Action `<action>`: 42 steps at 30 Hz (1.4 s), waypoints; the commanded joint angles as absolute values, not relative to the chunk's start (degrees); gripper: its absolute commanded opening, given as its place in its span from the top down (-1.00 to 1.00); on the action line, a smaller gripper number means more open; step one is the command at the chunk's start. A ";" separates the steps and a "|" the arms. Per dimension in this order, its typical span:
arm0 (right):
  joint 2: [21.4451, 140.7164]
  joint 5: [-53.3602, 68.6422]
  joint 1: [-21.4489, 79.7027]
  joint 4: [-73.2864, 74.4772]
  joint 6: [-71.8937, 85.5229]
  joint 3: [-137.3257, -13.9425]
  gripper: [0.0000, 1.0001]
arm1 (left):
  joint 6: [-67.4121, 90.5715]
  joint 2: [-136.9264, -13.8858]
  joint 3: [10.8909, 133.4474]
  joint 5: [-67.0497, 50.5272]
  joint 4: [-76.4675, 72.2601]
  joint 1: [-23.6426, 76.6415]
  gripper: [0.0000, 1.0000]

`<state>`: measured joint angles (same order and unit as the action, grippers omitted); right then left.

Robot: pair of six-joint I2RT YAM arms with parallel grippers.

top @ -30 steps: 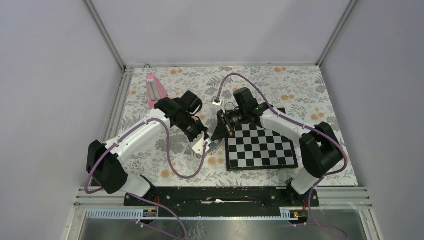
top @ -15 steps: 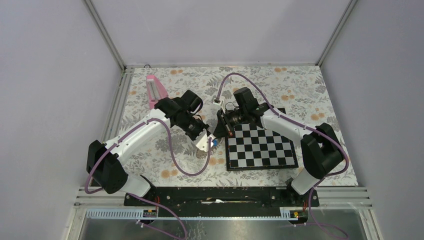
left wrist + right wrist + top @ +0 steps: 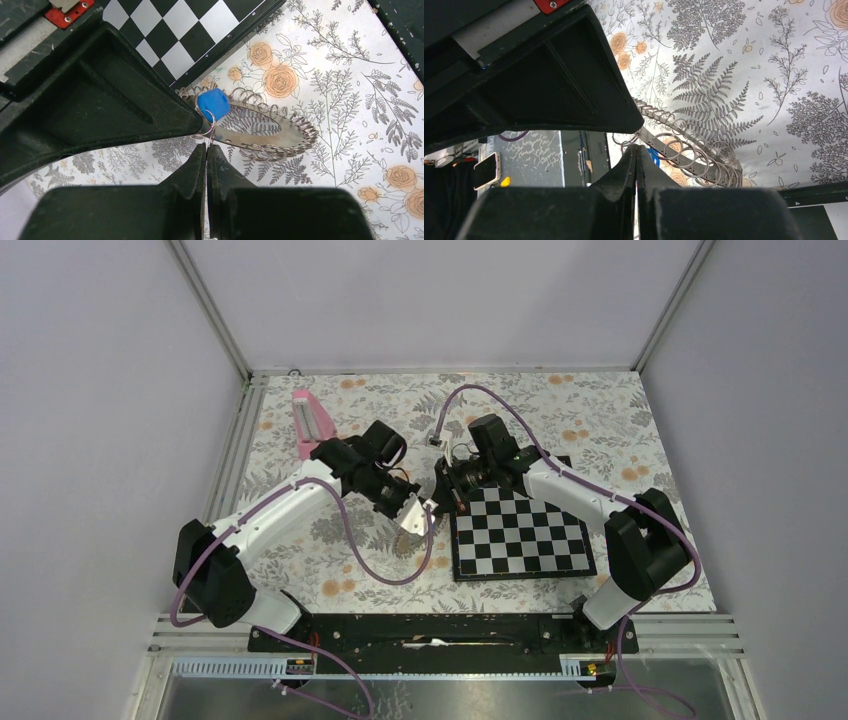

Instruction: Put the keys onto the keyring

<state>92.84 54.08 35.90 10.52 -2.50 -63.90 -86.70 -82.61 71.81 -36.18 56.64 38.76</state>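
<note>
Black fingers of the left gripper (image 3: pixel 206 150) are pressed shut on the rim of the large silver metallic keyring (image 3: pixel 295 131) with wire loops along its band. The small key (image 3: pixel 213 103) with a bright blue plastic head is seen at that rim. The right gripper (image 3: pixel 636 150) is closed at the same spot; what is pinched cannot be told. If opposing pulls are applied, a loop could be bent or the ring dropped beside the black-and-white chessboard (image 3: pixel 165 32).
</note>
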 commanded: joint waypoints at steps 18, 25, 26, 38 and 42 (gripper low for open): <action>90.68 50.98 36.44 9.62 -4.21 -63.46 1.00 | -78.14 -78.92 70.96 -42.21 44.71 37.01 1.00; 90.73 50.90 36.41 9.66 -4.39 -63.39 1.00 | -76.72 -79.09 70.78 -41.41 43.39 36.91 1.00; 90.76 50.81 36.53 9.62 -4.45 -63.37 1.00 | -76.51 -79.10 70.76 -41.40 43.23 36.91 1.00; 90.88 48.77 37.27 10.61 -5.70 -63.50 1.00 | -74.43 -79.30 71.27 -40.64 41.84 36.83 1.00; 90.94 48.44 37.73 10.91 -6.09 -63.70 1.00 | -73.78 -79.35 71.26 -40.22 41.10 36.83 1.00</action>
<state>92.18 50.04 35.92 10.04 -4.45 -63.77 -74.46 -81.78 69.71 -36.95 49.76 36.84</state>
